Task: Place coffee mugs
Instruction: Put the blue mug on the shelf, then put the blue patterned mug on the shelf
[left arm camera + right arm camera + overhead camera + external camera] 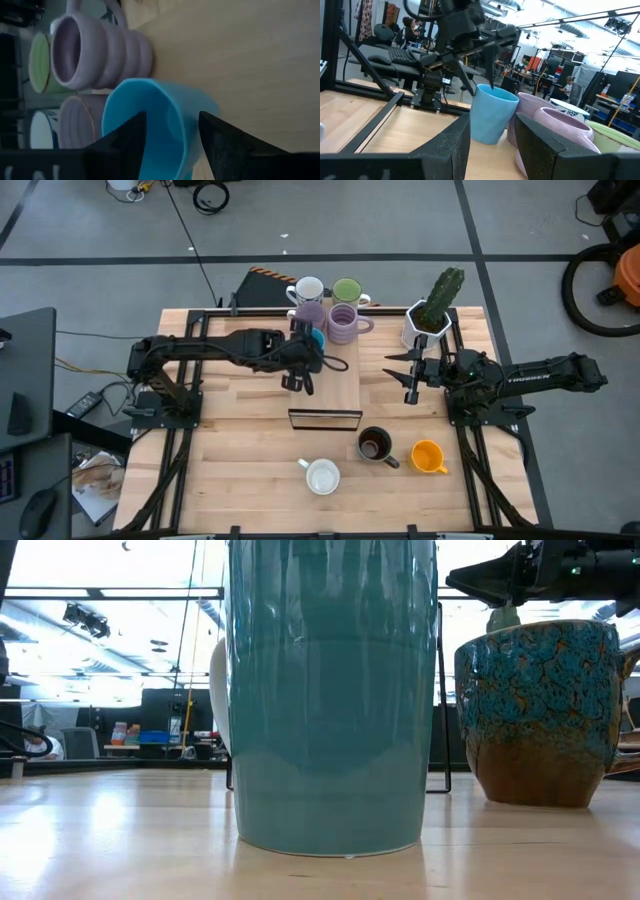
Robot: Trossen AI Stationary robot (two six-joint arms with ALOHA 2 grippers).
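Wooden table (240, 470) with mugs front and back.

Nearest the front edge stand a white mug (322, 477), a dark brown mug (375, 445) and an orange mug (428, 456). Mid-table, the right gripper (409, 379) hangs open and empty. Farther back, the left gripper (300, 352) stands open around the blue mug (155, 125), its fingers (125, 142) astride the rim, beside two lilac mugs (343, 323), with a green mug (347, 290) and another white mug (307, 289) behind.

High view looks straight down on the whole table (250, 470); low view sits at tabletop height, nearly against a teal mug; both wrist views look forward past their own fingers and share the blue mug (160, 125) (490, 114).
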